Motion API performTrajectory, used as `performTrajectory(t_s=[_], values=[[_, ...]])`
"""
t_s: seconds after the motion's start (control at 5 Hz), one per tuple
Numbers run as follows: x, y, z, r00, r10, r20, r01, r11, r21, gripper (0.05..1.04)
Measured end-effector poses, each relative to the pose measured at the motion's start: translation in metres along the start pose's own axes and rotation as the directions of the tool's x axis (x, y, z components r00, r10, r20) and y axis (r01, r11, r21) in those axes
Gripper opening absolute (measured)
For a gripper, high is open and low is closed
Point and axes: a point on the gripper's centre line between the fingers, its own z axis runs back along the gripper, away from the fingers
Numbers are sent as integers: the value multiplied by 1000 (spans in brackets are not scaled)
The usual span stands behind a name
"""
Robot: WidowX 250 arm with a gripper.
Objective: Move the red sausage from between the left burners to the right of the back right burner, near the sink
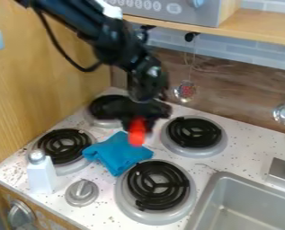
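White bottle (42, 175) at blue cloth's (117, 152) 8 o'clock, near counter's (72, 216) front edge. Gripper (140, 117) clamped on red object (136, 132) at cloth's 1 o'clock; bare strip between right burners (194, 135) runs 4 o'clock toward sink (211, 191).

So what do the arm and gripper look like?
Arm: black, glossy in places, chunky jointed segments, with a thin black cable hanging off it in a loose loop. Gripper: also black, compact and angular. Finer markings are too blurred to make out.
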Motion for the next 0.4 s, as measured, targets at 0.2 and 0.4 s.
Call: performTrajectory(t_s=[0.2,0.4], values=[[-11,-37,-8,995,-95,-28,94,995,-41,553],[-24,-82,-13,982,-181,-51,175,980,-91,553]])
